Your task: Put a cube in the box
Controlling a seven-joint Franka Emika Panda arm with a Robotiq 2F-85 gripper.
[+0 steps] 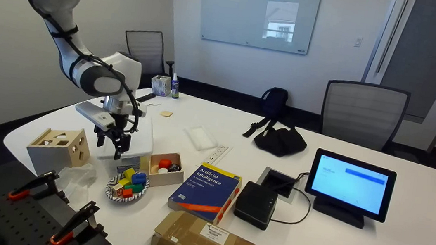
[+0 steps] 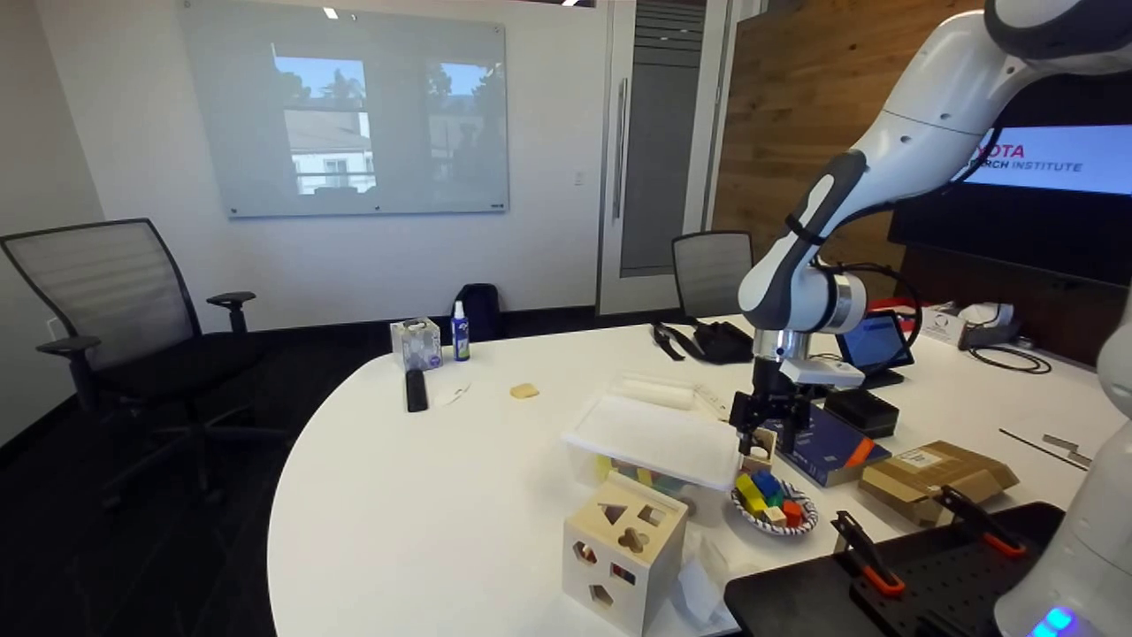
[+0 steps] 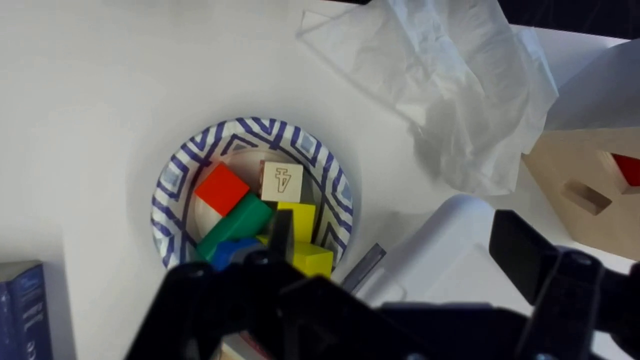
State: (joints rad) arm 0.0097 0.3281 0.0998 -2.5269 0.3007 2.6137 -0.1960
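By the white table's edge [image 2: 301, 540], a light-wood cubic box [image 2: 610, 553] bears shaped cut-outs; the black gripper [image 3: 397, 242] has spread jaws.

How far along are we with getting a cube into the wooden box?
Done: no placement confirmed; something red shows through an opening of the wooden box, but I can't tell whether it's a placed cube.
In hand: nothing; the claw is open and empty.
Left, as I judge it: grip a cube, such as the pale cube in the bowl, carry it over and put it in.
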